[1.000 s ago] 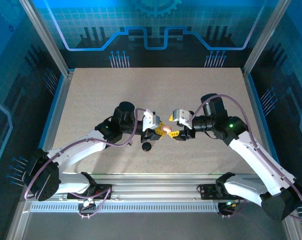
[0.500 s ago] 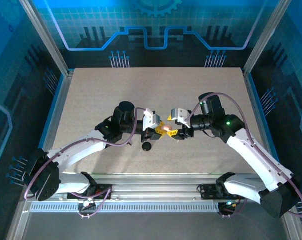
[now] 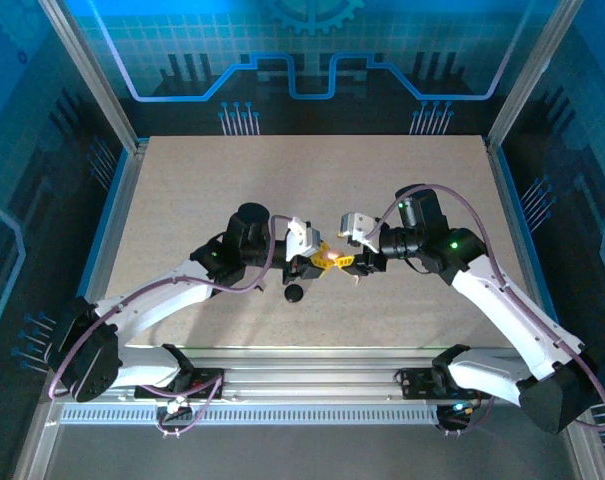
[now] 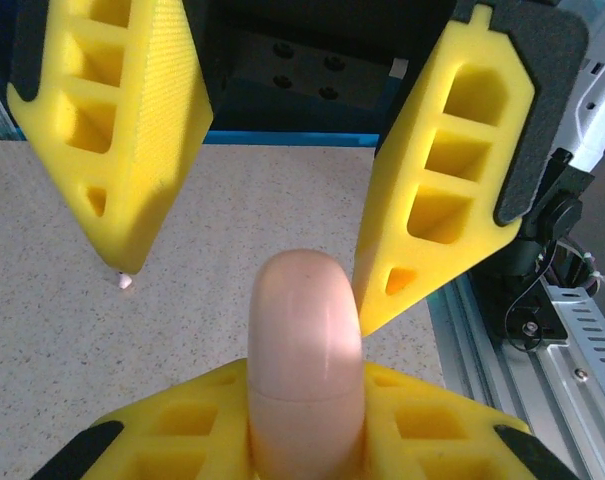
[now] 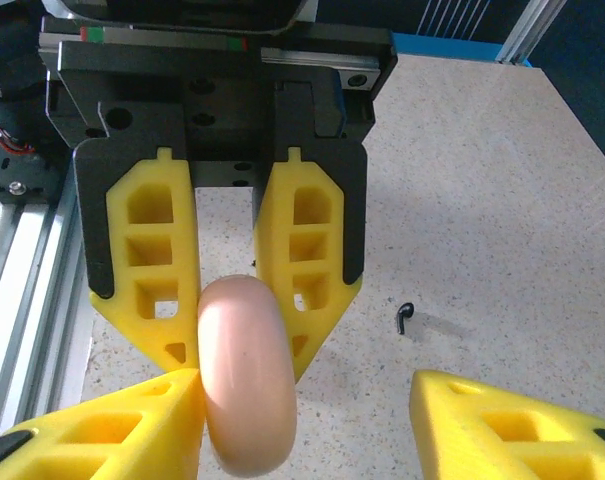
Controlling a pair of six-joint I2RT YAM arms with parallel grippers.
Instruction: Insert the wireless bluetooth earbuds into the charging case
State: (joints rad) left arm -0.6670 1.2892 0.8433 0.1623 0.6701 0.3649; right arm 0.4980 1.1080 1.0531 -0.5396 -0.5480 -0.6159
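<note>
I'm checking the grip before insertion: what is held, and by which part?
The left gripper clamps the pink charging case by the sides of one end; the right gripper stands open around the free end, gripping nothing.

– Where is room?
– The far half of the table (image 3: 312, 175) is free. In the middle the left gripper (image 3: 320, 264) and right gripper (image 3: 347, 264) meet tip to tip at the case (image 3: 330, 259); nothing passes between.
– What else?
– A black disc (image 3: 295, 293) lies on the near side of the left gripper, an earbud (image 5: 404, 318) on its far side.
</note>
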